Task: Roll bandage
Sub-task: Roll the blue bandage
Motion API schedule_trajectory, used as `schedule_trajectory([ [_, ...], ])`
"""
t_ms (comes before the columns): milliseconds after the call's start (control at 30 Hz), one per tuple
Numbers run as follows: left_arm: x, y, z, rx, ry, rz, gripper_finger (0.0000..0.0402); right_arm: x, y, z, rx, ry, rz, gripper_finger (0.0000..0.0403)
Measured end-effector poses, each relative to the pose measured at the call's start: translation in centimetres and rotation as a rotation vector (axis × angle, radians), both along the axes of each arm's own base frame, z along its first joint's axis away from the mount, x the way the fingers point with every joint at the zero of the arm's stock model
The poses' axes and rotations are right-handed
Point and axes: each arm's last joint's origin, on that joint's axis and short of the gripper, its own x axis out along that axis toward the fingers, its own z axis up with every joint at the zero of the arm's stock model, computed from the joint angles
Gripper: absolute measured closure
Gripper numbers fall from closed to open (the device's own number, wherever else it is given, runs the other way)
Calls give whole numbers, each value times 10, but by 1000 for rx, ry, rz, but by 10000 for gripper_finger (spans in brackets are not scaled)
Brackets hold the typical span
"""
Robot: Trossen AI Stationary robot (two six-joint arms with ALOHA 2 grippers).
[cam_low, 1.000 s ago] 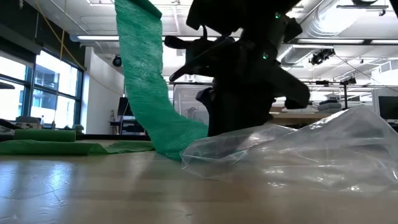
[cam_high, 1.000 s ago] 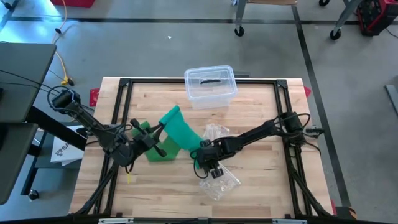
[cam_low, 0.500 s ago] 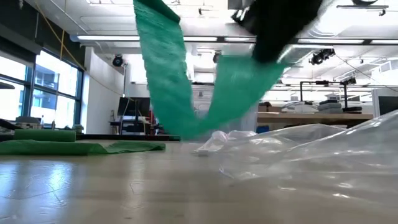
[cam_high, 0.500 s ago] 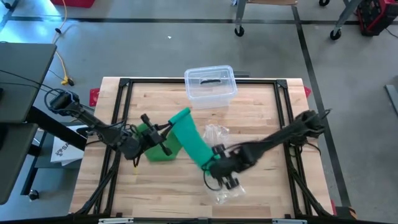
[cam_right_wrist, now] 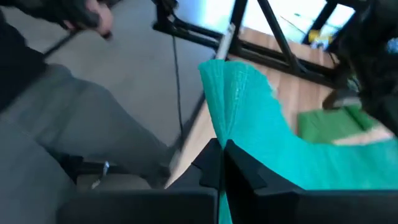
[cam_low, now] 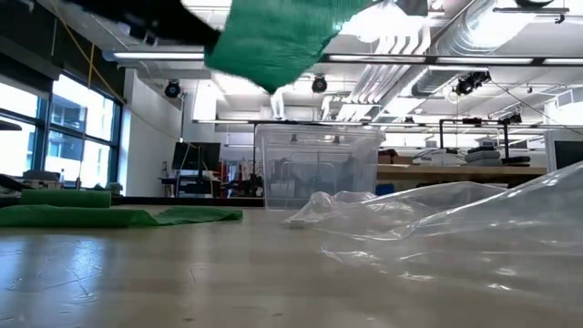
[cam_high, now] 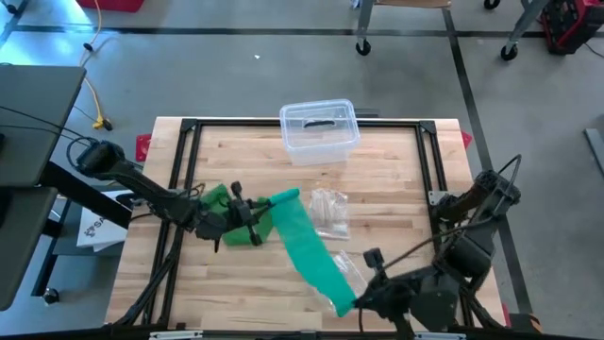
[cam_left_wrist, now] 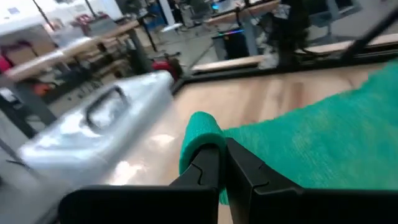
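1. Take the clear lidded plastic container (cam_high: 320, 131) as your landmark: it sits at the far edge of the wooden table (cam_high: 396, 189), which a black metal frame (cam_high: 189, 126) borders.
2. Your green bandage (cam_high: 307, 247) stretches as one band in the air, running from the table's left side, nearer you than the container, to the near edge below the container's right side.
3. Your left gripper (cam_high: 247, 215) sits nearer you than the container and to its left, its jaws pinched tight on one end of the bandage; in the left wrist view that end curls over the closed fingers (cam_left_wrist: 214, 171).
4. More green bandage material (cam_high: 226, 219) lies folded on the boards beside that gripper.
5. Your right gripper (cam_high: 361, 300) hangs at the near edge, far from the container, clamped shut on the bandage's other end; its wrist view shows the cloth (cam_right_wrist: 249, 118) gripped between the fingers (cam_right_wrist: 214, 165).
6. A crumpled clear plastic bag (cam_high: 330, 212) lies on the table between the container and the right gripper.
7. Grey concrete floor (cam_high: 528, 113) with dark tape lines surrounds the table, and chair castors (cam_high: 362, 46) stand beyond the container.
8. From table height you look past the container (cam_low: 314, 169) into a workshop with tall windows (cam_low: 55, 128), ceiling ducts (cam_low: 474, 27) and benches.
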Motion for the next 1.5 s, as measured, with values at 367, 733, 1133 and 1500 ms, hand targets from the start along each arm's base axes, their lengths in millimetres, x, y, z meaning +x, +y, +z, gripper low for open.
schedule_trajectory([
  [367,33,-39,-86,-135,165,-230,401,17,-25,5,-35,-94,-314,403],
  [733,27,-50,-107,-211,261,-238,401,42,-106,6,-139,-94,-747,403],
  [1133,21,-44,-119,-225,411,-247,401,54,-153,10,-301,-103,-909,403],
  [1500,23,-35,-123,-236,496,-303,355,55,-157,11,-236,-58,-876,403],
])
